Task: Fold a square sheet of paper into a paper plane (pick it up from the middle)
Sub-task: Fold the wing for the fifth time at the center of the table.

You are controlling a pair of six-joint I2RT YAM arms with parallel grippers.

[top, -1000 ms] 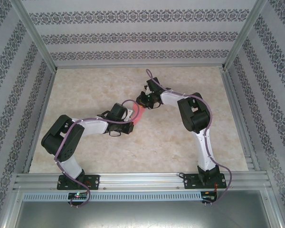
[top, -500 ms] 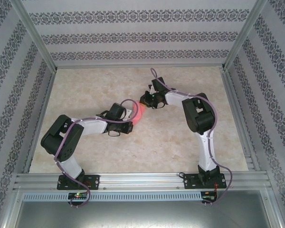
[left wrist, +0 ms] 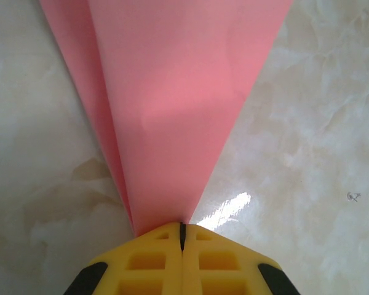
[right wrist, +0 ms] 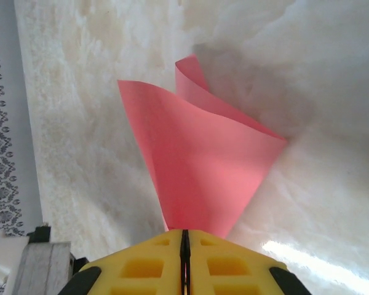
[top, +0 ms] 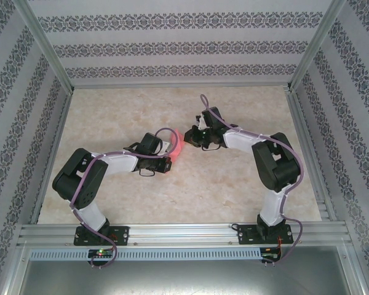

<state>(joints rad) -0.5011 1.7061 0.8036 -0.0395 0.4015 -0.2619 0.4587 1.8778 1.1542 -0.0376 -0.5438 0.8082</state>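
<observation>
Left gripper (left wrist: 182,228) clamped on the square sheet of paper (top: 179,145) at one end, right gripper empty; sheet bowed, apparently clear of the table (top: 234,184)

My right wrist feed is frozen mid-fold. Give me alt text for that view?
The right gripper, yellow jaws closed, hovers empty in front of a salmon-pink sheet of paper that fans out ahead and curls at its far edge. Pale marbled table lies behind it, patterned wall at the left.
</observation>
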